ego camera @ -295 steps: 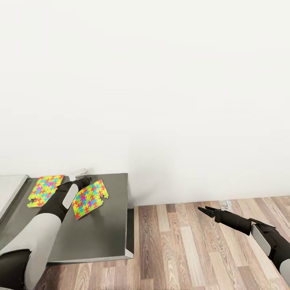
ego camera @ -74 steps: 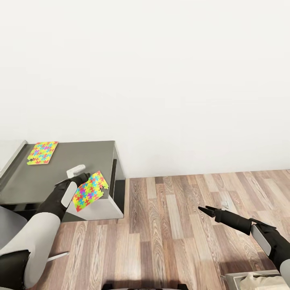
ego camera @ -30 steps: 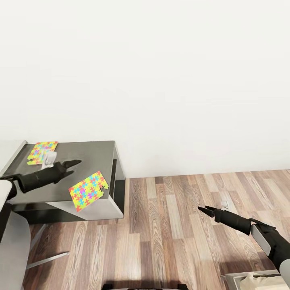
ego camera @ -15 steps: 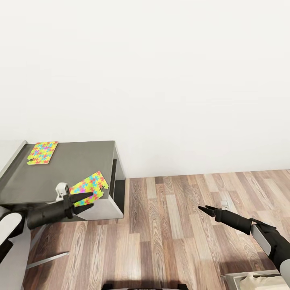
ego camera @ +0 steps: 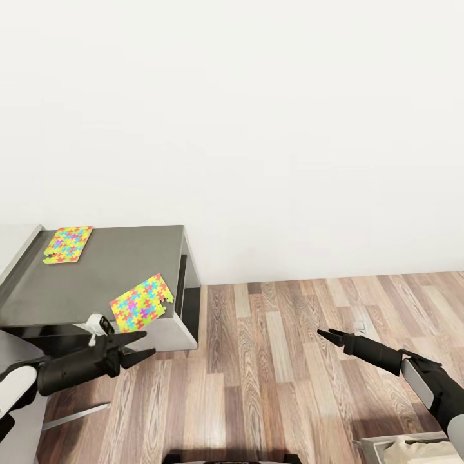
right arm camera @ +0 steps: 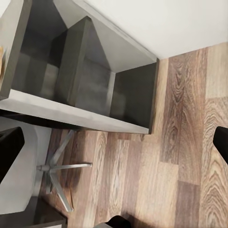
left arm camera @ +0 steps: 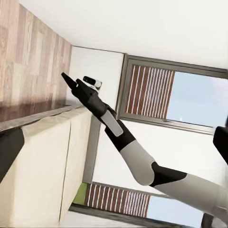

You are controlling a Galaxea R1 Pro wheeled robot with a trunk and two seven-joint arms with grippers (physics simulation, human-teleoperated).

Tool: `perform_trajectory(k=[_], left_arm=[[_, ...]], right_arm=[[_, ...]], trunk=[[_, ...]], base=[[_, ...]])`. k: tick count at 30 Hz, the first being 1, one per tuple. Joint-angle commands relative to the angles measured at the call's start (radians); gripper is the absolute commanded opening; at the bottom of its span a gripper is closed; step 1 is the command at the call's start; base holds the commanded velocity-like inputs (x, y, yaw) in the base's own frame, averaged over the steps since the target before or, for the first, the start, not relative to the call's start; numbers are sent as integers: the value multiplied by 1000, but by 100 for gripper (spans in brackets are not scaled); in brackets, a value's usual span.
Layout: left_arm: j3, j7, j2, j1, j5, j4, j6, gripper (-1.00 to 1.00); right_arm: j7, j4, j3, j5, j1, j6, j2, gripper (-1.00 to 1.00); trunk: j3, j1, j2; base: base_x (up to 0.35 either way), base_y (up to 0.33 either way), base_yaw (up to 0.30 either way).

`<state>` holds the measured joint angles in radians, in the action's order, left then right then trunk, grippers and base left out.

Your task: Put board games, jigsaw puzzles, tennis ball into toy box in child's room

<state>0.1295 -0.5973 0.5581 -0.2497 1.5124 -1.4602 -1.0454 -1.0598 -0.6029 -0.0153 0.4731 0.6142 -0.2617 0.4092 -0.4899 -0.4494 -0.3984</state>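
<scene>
left hand [ego camera: 140,345]: seen spread open, nothing held, below the desk [ego camera: 116,270] edge
right hand [ego camera: 324,335]: pinched closed, empty, over floor [ego camera: 277,374]
jigsaw puzzles [ego camera: 142,301] [ego camera: 67,243]: left flat on desk

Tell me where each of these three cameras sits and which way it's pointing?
Head view: high on the robot, looking forward and down at the dark table, two jigsaw puzzles and the wood floor; left gripper and right gripper reach in.
Left wrist view: on the left arm, looking sideways at the right arm, windows and a beige bed.
Right wrist view: on the right arm, looking at the table's open shelves and a chair base.
Shared: the table appears in the head and right wrist views.
</scene>
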Motion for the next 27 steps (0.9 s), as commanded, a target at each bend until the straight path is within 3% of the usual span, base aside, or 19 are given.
perform_trajectory(k=[1, 8, 27], left_arm=[[6, -6, 1, 4, -2, 0, -2, 100], [23, -8, 0, 26, -3, 0, -2, 100], [19, -7, 0, 27, -6, 1, -2, 100]], right_arm=[[-1, 0, -2, 9, 1, -10, 1, 100], [8, 0, -6, 7, 1, -8, -4, 100], [1, -1, -9, 7, 0, -8, -17, 100]], trunk=[[-1, -1, -2], [-1, -1, -2], [4, -1, -2]], base=[[0, 0, 0], [-74, 0, 0], [-69, 0, 0]])
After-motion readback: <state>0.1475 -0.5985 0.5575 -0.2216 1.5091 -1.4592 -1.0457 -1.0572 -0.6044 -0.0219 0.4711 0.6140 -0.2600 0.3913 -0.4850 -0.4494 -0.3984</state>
